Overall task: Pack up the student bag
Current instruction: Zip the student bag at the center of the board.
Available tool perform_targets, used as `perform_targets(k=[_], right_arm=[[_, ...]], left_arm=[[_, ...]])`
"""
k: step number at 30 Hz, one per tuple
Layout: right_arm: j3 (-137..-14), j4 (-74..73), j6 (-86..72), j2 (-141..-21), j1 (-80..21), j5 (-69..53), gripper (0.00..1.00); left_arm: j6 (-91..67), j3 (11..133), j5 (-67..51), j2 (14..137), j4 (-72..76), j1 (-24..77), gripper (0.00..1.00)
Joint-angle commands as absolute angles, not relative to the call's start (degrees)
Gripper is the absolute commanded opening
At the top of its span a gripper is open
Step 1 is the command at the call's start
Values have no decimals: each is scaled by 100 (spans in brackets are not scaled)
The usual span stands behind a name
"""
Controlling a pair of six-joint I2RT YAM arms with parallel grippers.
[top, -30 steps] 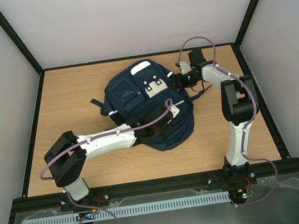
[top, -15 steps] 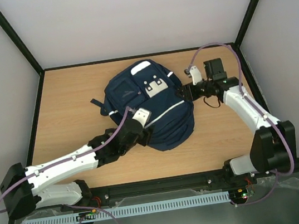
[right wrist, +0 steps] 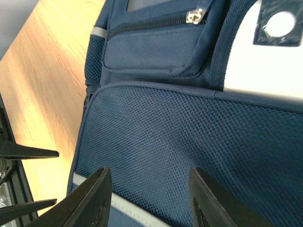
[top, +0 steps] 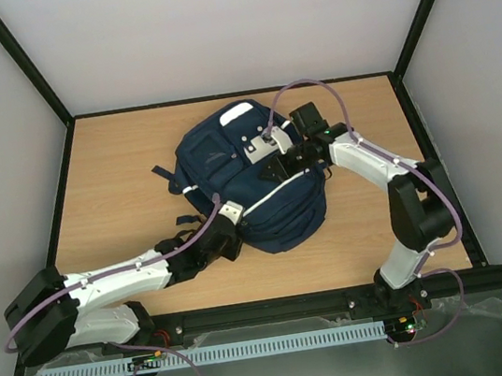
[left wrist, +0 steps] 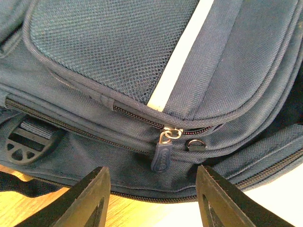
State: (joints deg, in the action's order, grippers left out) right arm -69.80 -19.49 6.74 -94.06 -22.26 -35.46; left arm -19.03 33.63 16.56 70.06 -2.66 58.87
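The student bag (top: 279, 217) lies flat on the table (top: 116, 170). Your left gripper (left wrist: 151, 170) sits at the bag's near edge, fingers apart and empty, facing a zip pull (left wrist: 162, 156). Your right gripper (right wrist: 149, 171) hovers over the bag's mesh panel (right wrist: 189, 142), fingers apart too.

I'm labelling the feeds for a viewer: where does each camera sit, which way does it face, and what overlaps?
Top external: high behind the robot, looking down at the table, bag, left arm and right arm.
Left wrist: on the left arm, low, facing the bag's side zip pull; left gripper fingers frame it.
Right wrist: above the bag, facing its mesh panel; right gripper fingers show.
Shared: all three show bag and table.
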Motion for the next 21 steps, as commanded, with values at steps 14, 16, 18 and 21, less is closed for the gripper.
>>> perform_targets(k=[14, 16, 18, 21], right_arm=[[-7319, -2206, 650, -10752, -2320, -3857, 42], [-7309, -2223, 673, -10788, -2320, -3860, 42], [-7297, -2222, 700, -10814, -2320, -3846, 42], [-7269, -2221, 713, -10858, -2320, -3827, 42]], left_arm=[[-1237, 3180, 1320, 7807, 630, 5433, 41], [-1159, 3213, 1212, 7903, 664, 5405, 40], [-1049, 3261, 1037, 8003, 683, 5380, 40], [-837, 3331, 610, 8120, 689, 5371, 43]])
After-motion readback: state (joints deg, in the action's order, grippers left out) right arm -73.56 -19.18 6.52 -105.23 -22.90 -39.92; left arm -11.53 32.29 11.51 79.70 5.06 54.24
